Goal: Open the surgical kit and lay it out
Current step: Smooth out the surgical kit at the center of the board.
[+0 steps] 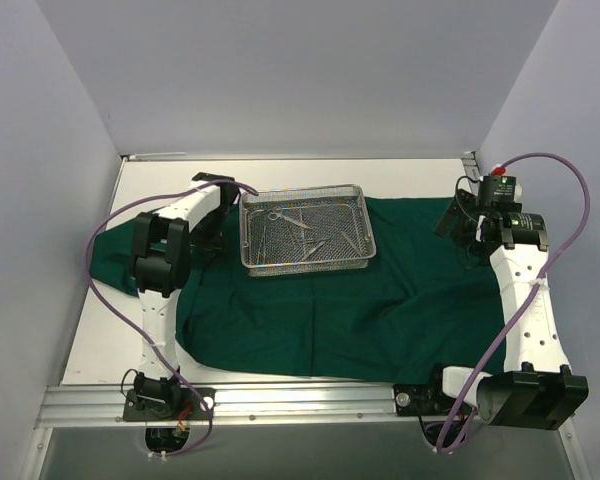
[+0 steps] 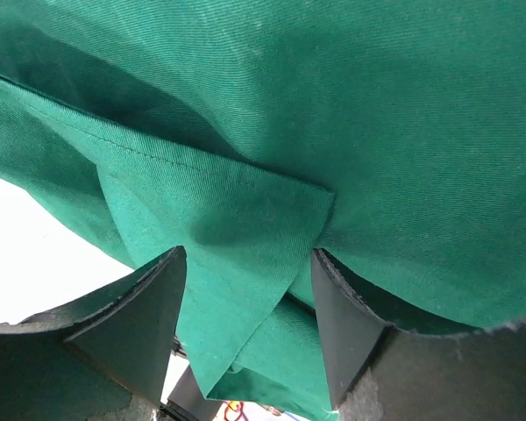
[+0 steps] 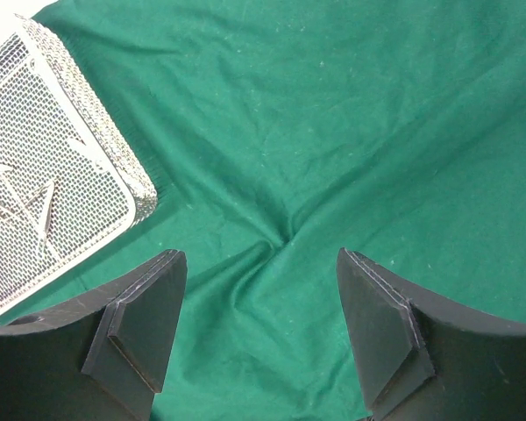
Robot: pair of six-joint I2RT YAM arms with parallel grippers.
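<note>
Now our left gripper straddles a fold of the cloth wrap, jaws apart. The mesh tray sits on the wrap, centre-back. Our right gripper gapes above flat cloth. We judge unfolding nearly done: next, pinch that fold and pull left.

I read the cloth as a deep, plain green. On the left wrist camera it shows a fine diagonal weave and a hem stitched in matching green. The tray is silver, with a tight grid mesh, and the instruments in it are the same pale steel. The table is white. The left arm and right arm are white with black joints and purple cables. The left gripper and right gripper are matte black. I see one red knob.
</note>
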